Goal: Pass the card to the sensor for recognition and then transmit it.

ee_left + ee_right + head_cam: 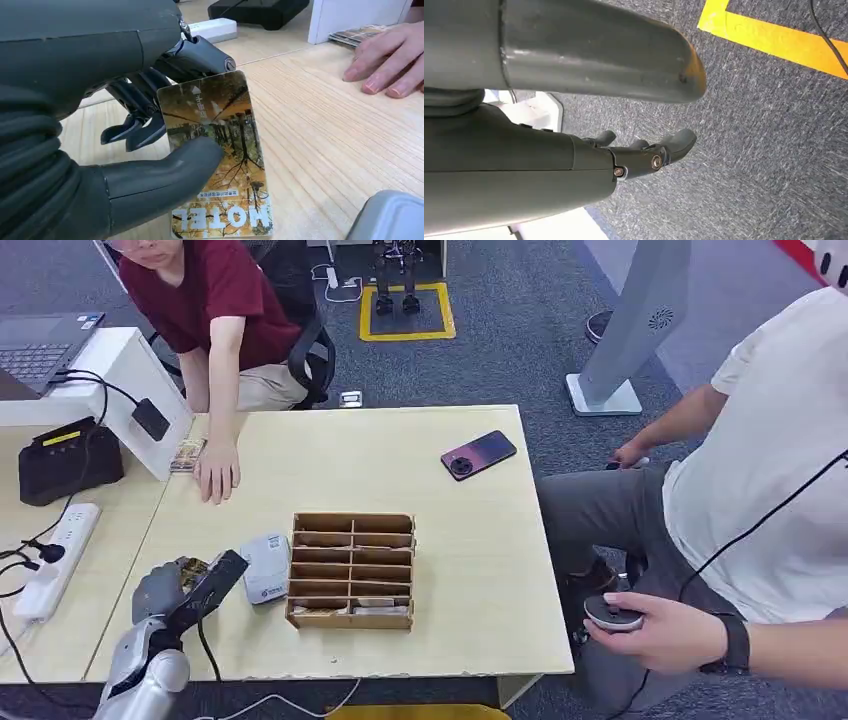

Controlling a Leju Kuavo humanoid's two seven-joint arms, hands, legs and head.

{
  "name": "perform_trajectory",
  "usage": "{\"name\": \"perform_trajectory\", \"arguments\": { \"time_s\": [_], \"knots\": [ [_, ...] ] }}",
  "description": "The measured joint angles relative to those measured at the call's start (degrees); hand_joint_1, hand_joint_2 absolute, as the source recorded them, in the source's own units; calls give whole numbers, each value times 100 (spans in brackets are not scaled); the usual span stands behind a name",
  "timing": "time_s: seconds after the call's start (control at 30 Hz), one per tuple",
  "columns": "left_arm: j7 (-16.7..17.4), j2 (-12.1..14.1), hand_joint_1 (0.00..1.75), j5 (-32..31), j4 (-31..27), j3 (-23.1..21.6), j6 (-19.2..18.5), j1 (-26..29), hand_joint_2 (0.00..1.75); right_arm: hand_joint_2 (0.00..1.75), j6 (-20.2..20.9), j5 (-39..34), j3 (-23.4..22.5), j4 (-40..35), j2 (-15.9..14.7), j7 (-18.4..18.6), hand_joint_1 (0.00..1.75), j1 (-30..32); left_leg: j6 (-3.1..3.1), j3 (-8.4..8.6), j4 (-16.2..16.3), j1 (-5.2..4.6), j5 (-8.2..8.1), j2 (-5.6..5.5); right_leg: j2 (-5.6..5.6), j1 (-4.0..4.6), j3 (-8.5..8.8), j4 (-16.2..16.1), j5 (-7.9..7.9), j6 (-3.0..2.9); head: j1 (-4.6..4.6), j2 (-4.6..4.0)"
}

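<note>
In the head view, the left hand [185, 590] sat at the lower left of the frame above the pale wooden table [480, 570], holding a glossy hotel key card printed with an autumn tree scene [197, 567]. Just right of it lay the small white-and-grey card sensor [265, 567], and beyond that the brown slotted wooden organiser box [352, 570]. A seated person's hand [216, 472] rested flat higher up the frame.

In the left wrist view, the thick grey thumb [170, 172] pressed across the card's face while the dark fingers [135, 125] curled behind it, pinching it. The sensor's grey corner showed at the lower right.

In the right wrist view, the right hand [644, 150] hung over grey carpet [764, 150], fingers loosely curled on nothing.

The pinch looked shallow; I judged the slick card could pivot or slip if it touched the sensor's edge.
</note>
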Motion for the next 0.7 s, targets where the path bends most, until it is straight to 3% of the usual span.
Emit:
{"name": "perform_trajectory", "arguments": {
  "time_s": [0.2,0.33,0.5,0.7],
  "knots": [
    [-350,-28,175,676,-101,0,-361,31,175,0,-2,101,-46,0,9,-20,0,0,0,0,0,1,0,0,0,0,0,0,0,0,0,0],
    [-737,-50,175,1881,-400,24,-861,123,175,0,-13,114,-120,0,13,-46,0,1,0,-1,0,1,1,-1,-1,0,0,1,0,0,0,0],
    [-1129,-52,175,3382,-1020,94,-1018,230,175,0,-50,206,-175,2,13,-66,0,8,0,-5,0,1,1,-2,-1,1,-4,1,0,0,0,0],
    [-1297,-52,175,3919,-1576,164,-1069,230,175,0,-79,210,-227,2,15,-76,0,9,0,-4,0,1,1,0,-1,0,-4,1,0,0,-2,0]
  ]
}}
